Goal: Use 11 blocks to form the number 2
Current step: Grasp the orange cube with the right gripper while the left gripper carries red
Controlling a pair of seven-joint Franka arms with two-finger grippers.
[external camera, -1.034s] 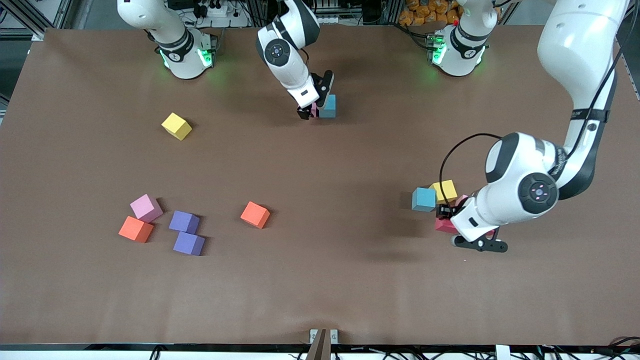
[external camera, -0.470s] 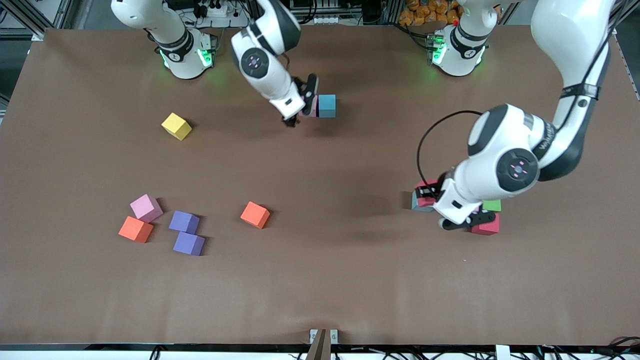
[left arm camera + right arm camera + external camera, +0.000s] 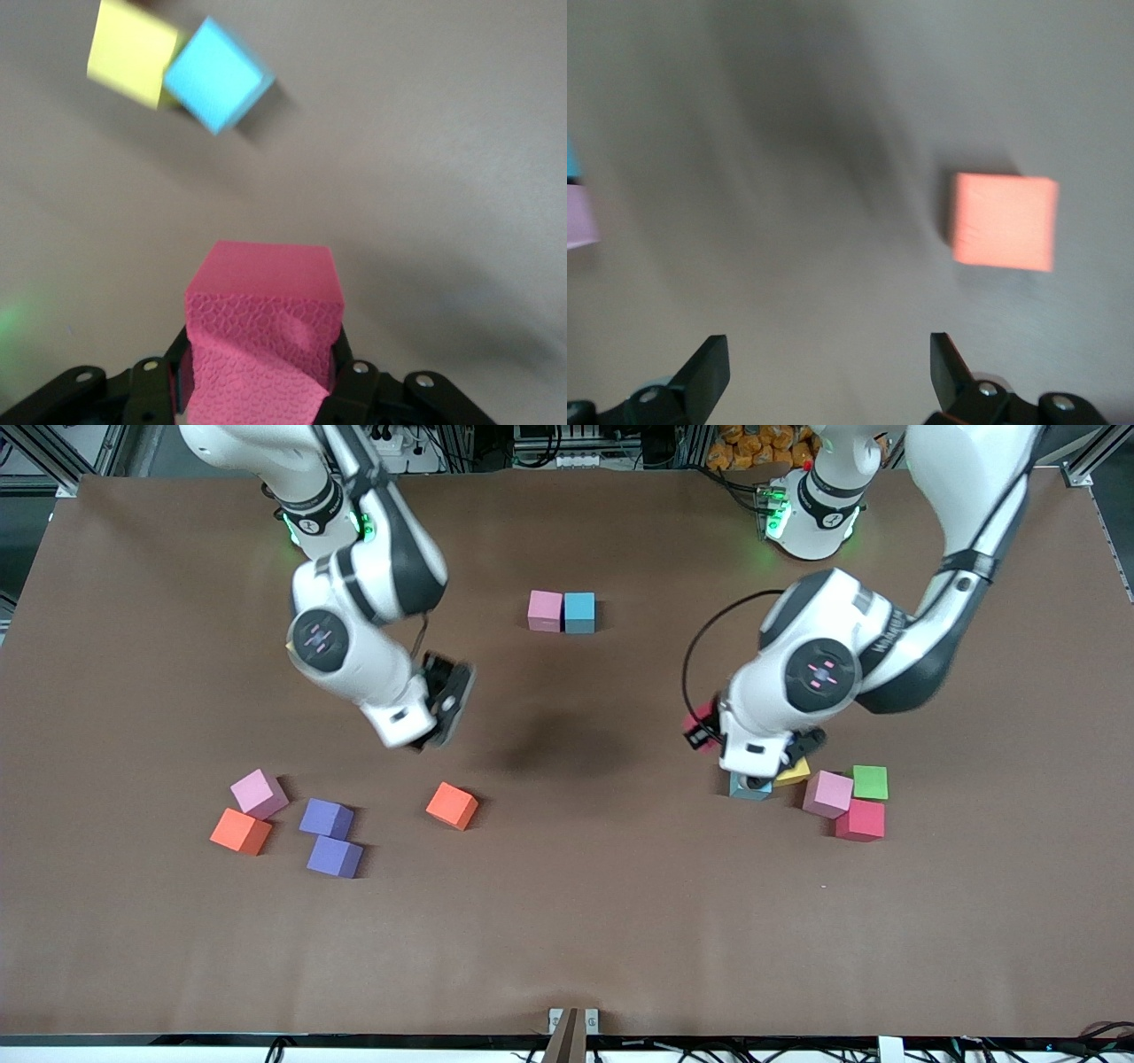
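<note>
From my console, the orange block (image 3: 452,806) lay nearest; the right gripper (image 3: 436,717), jaws spread wide, hung above at its eleven o'clock. The left gripper (image 3: 704,726) pinched a red block (image 3: 261,341) (aloft). Farthest sat the pink-and-blue pair (image 3: 562,612).

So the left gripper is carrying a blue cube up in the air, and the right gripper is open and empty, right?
Not quite: the cube in the left gripper is red, not blue, as the left wrist view shows. The rest holds: it is up in the air, and the right gripper is open and empty.
</note>
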